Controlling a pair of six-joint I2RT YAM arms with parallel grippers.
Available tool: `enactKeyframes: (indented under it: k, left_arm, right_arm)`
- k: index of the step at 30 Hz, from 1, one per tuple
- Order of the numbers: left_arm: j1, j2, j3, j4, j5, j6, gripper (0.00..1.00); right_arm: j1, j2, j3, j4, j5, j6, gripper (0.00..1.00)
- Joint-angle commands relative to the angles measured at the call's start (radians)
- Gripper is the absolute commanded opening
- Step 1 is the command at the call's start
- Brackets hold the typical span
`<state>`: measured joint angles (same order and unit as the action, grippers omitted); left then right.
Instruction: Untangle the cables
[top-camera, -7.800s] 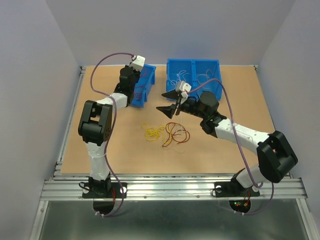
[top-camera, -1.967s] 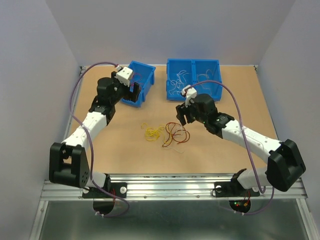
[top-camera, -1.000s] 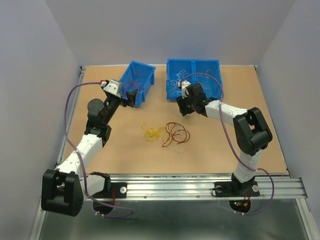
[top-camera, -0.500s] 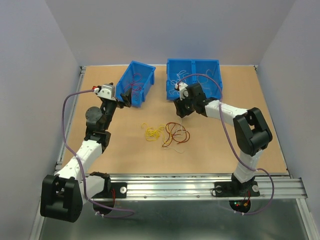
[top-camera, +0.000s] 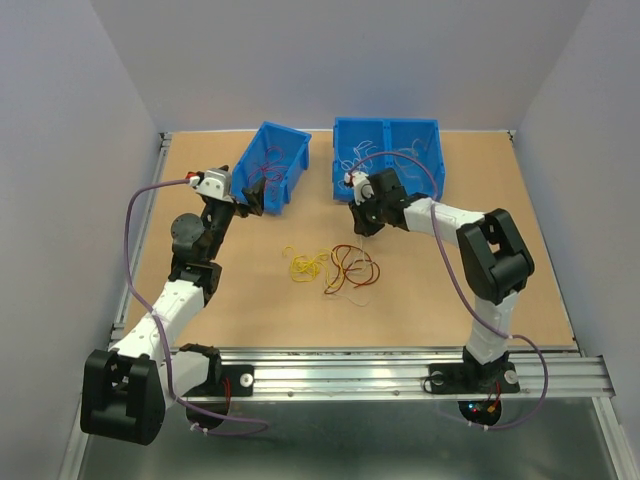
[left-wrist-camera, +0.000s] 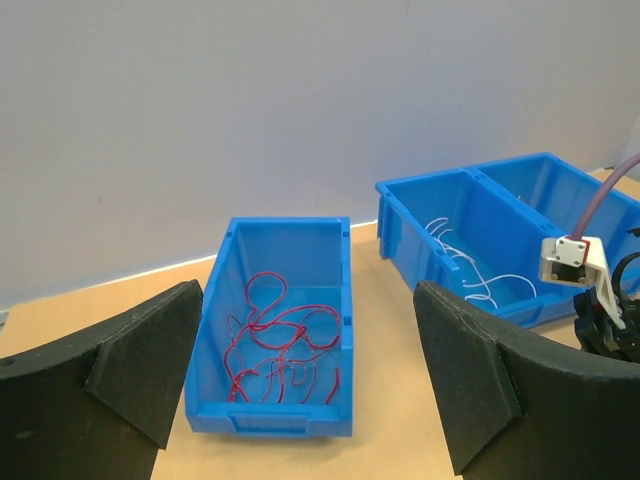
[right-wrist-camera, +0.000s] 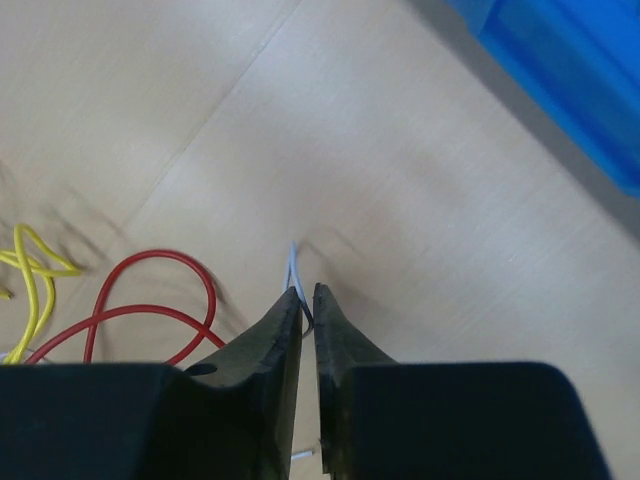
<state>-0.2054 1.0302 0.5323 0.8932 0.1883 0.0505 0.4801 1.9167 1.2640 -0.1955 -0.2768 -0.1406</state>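
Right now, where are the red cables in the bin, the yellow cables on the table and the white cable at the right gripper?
red cables (left-wrist-camera: 280, 345): left wrist view, middle loops.
yellow cables (top-camera: 305, 265): top external view, middle of the clump.
white cable (right-wrist-camera: 292, 265): right wrist view, its free end.

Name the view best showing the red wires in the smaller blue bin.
Left wrist: the red wires lie close, loops distinct, in the blue bin. Top external shows them tiny, faint; right wrist misses them.
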Motion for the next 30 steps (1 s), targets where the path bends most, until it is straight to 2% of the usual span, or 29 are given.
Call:
enactKeyframes:
  k: [1,2,3,8,9,14,15,18,23,27,30]
  left_arm:
    - [0.001,-0.024,0.023,0.055,0.022,0.011,0.99]
    - [0.001,-0.021,0.023,0.055,0.025,0.012,0.99]
    - [0.001,-0.021,0.023,0.055,0.030,0.014,0.99]
    - [0.000,-0.001,0.037,0.043,0.057,0.022,0.99]
    - [0.001,-0.001,0.038,0.039,0.066,0.023,0.99]
    - [0.000,0.005,0.040,0.038,0.105,0.035,0.99]
    - [0.000,0.004,0.041,0.036,0.126,0.038,0.99]
    - [-0.002,0.002,0.040,0.033,0.204,0.055,0.99]
    - [-0.009,0.013,0.035,0.030,0.352,0.074,0.99]
    - [-0.023,0.027,0.035,0.024,0.472,0.107,0.99]
    - [-0.046,0.036,0.029,0.021,0.568,0.140,0.99]
  right_arm:
    - [0.009,-0.030,0.060,-0.019,-0.065,-0.020,0.11]
    - [0.011,-0.050,0.052,-0.012,-0.093,-0.036,0.09]
    - [0.014,-0.062,0.045,-0.006,-0.140,-0.046,0.02]
    - [0.015,-0.221,-0.087,0.168,-0.252,-0.073,0.01]
    - [0.015,-0.296,-0.115,0.186,-0.262,-0.067,0.01]
    - [0.015,-0.545,-0.340,0.512,-0.302,0.040,0.01]
    - [0.015,-0.629,-0.386,0.571,-0.305,0.062,0.01]
    - [0.015,-0.737,-0.504,0.737,-0.321,0.114,0.00]
    - [0.015,-0.924,-0.612,0.896,-0.254,0.211,0.01]
    - [0.015,-1.033,-0.730,1.054,-0.164,0.256,0.01]
    - [0.015,-1.085,-0.759,1.123,-0.159,0.291,0.01]
